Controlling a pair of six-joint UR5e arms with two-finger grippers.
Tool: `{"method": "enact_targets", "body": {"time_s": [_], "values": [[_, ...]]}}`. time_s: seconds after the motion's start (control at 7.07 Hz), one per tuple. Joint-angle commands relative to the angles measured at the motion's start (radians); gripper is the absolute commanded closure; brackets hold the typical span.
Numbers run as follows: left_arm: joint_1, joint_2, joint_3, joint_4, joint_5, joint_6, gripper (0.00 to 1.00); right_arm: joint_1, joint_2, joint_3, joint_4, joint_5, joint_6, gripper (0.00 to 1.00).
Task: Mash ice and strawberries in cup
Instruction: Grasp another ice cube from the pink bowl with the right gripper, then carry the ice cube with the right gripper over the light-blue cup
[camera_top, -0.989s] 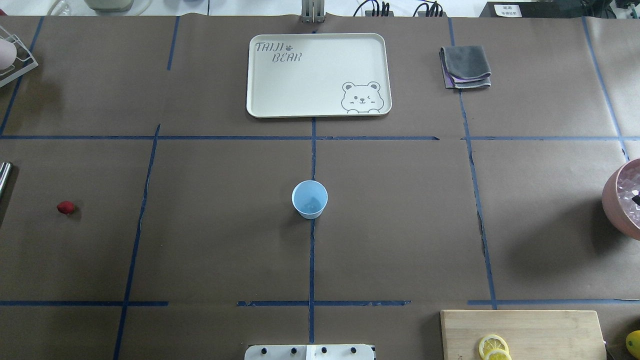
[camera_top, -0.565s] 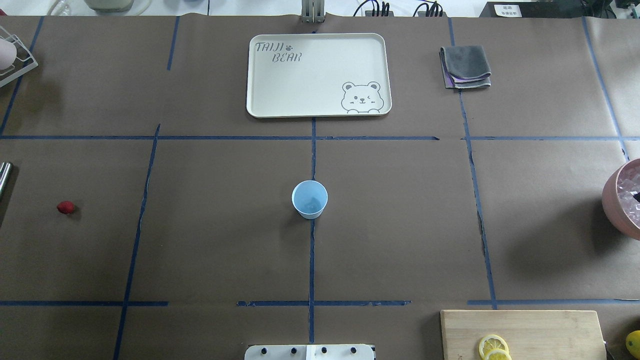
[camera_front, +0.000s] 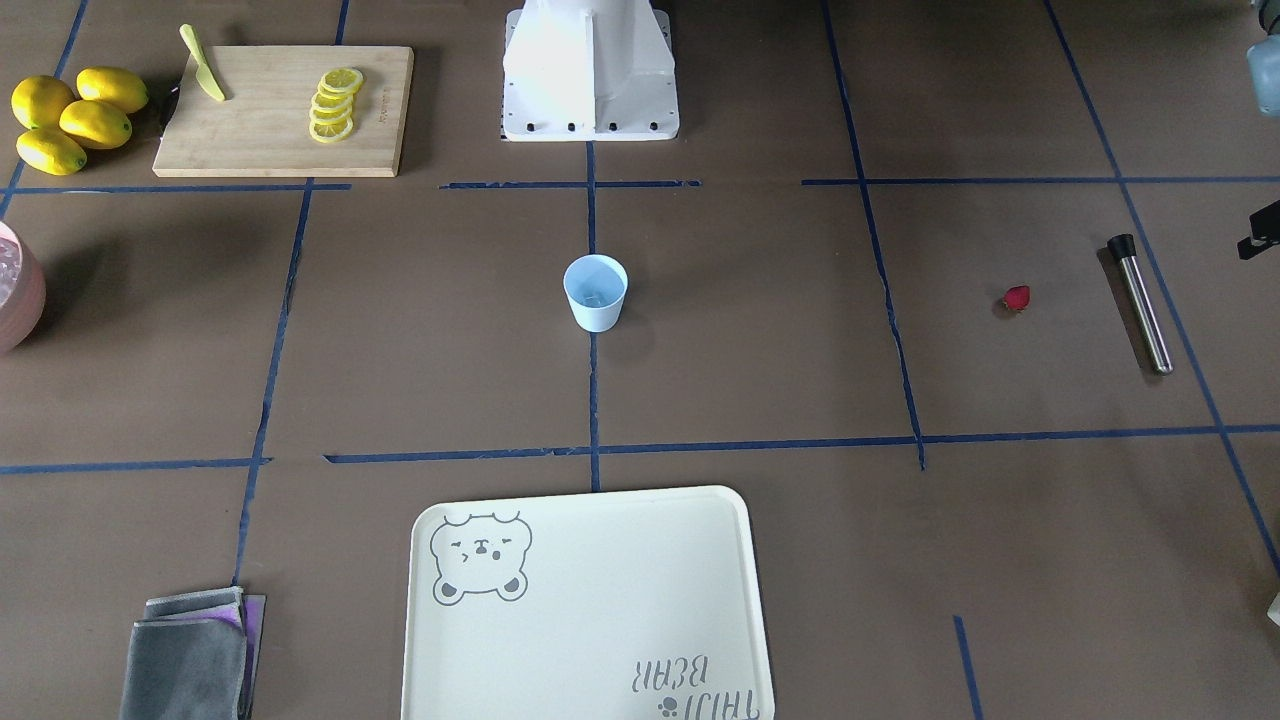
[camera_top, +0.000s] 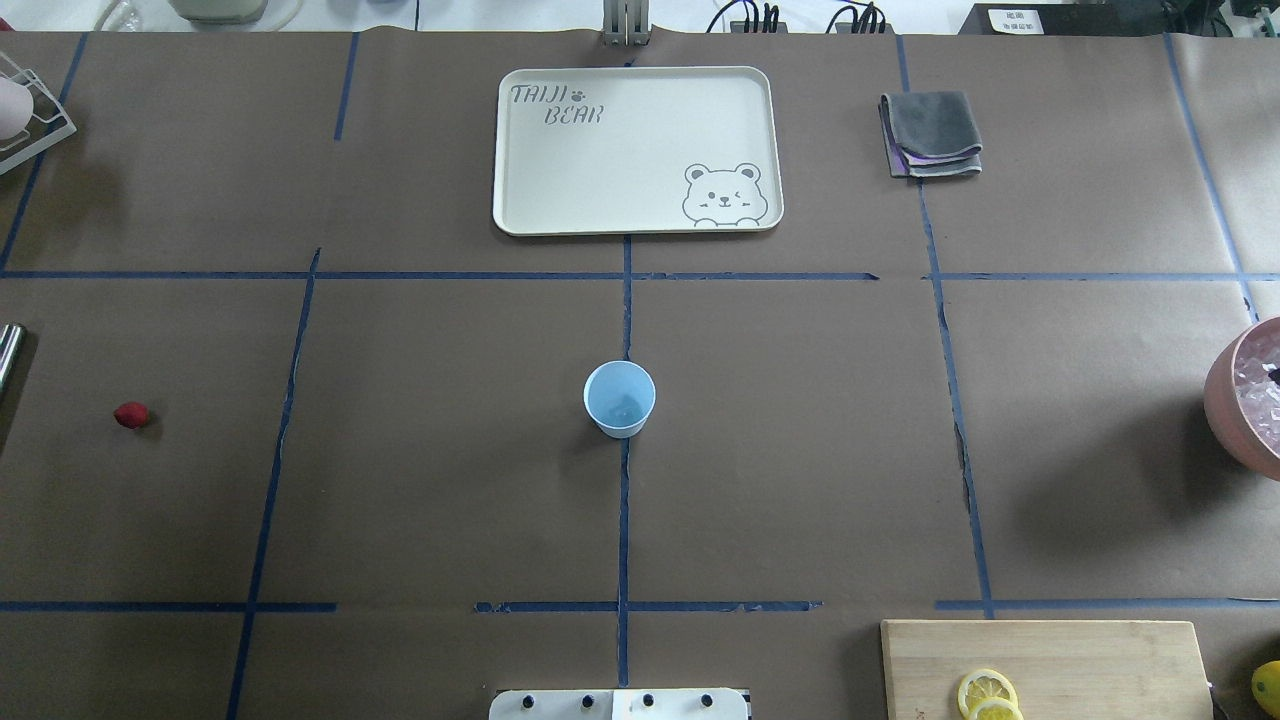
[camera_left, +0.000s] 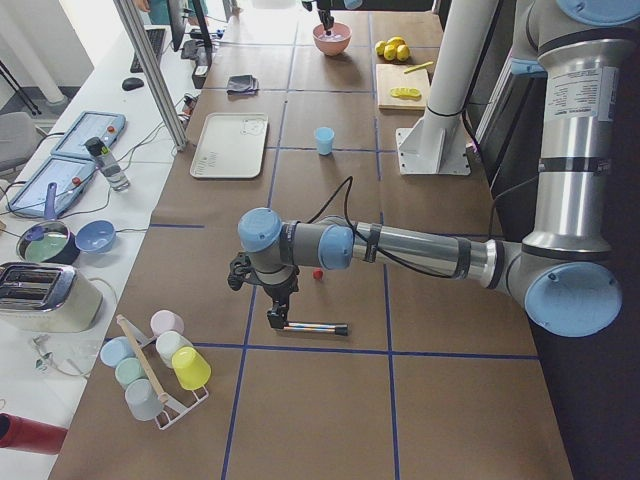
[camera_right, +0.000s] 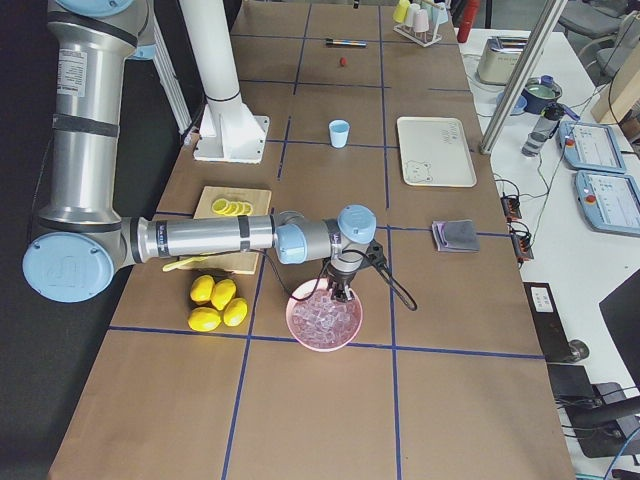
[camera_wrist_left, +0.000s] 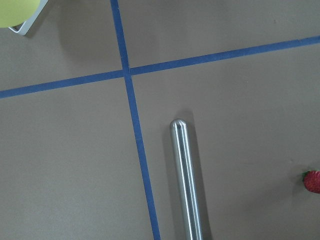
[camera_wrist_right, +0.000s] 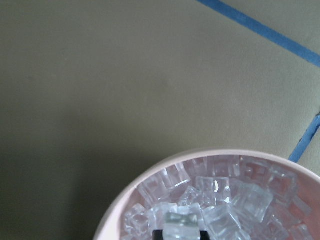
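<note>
The pale blue cup (camera_top: 619, 398) stands upright mid-table with a faint clear lump inside. One red strawberry (camera_top: 131, 415) lies far to the left and shows in the left wrist view (camera_wrist_left: 312, 181). Ice (camera_wrist_right: 220, 197) fills a pink bowl (camera_top: 1222, 400) at the right edge. My right gripper (camera_wrist_right: 181, 233) is down in that bowl, with black fingertips shut on an ice cube (camera_wrist_right: 182, 222). My left gripper (camera_left: 276, 318) hangs over one end of a steel rod (camera_wrist_left: 186, 180); whether it is open or shut I cannot tell.
A cream bear tray (camera_top: 520, 150) and a folded grey cloth (camera_top: 932, 133) lie at the far side. A cutting board (camera_top: 1040, 665) with lemon slices sits near the robot on the right, whole lemons (camera_front: 70, 115) beside it. A rack of cups (camera_left: 160, 365) stands at the left end.
The black fingertip over the ice bowl has shifted slightly toward the far side in the overhead view. The cup and strawberry have not moved.
</note>
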Motion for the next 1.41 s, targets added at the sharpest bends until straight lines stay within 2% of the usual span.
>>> {"method": "enact_targets", "body": {"time_s": [0.0,0.28,0.57,0.85,0.99,1.13,1.27], "values": [[0.001,0.002,0.000,0.000,0.000,0.000,0.00,0.016,0.030,0.201,-0.222,-0.006,0.000,0.97],[0.000,0.003,0.000,0.000,0.000,0.002,0.00,-0.042,0.183,0.236,-0.355,0.008,0.073,0.97],[0.001,0.006,0.000,0.000,0.000,0.002,0.00,-0.201,0.404,0.228,-0.472,-0.003,0.344,0.98],[0.001,0.006,0.002,0.000,0.000,0.002,0.00,-0.355,0.575,0.181,-0.470,-0.009,0.700,0.97],[0.001,0.006,0.000,0.000,0.000,0.000,0.00,-0.422,0.663,0.152,-0.468,-0.042,0.841,0.97],[0.001,0.003,-0.003,0.000,0.001,-0.002,0.00,-0.506,0.737,0.123,-0.465,-0.110,0.976,0.97],[0.001,0.002,-0.002,0.000,0.009,-0.002,0.00,-0.582,0.821,0.047,-0.390,-0.179,1.111,0.97]]}}
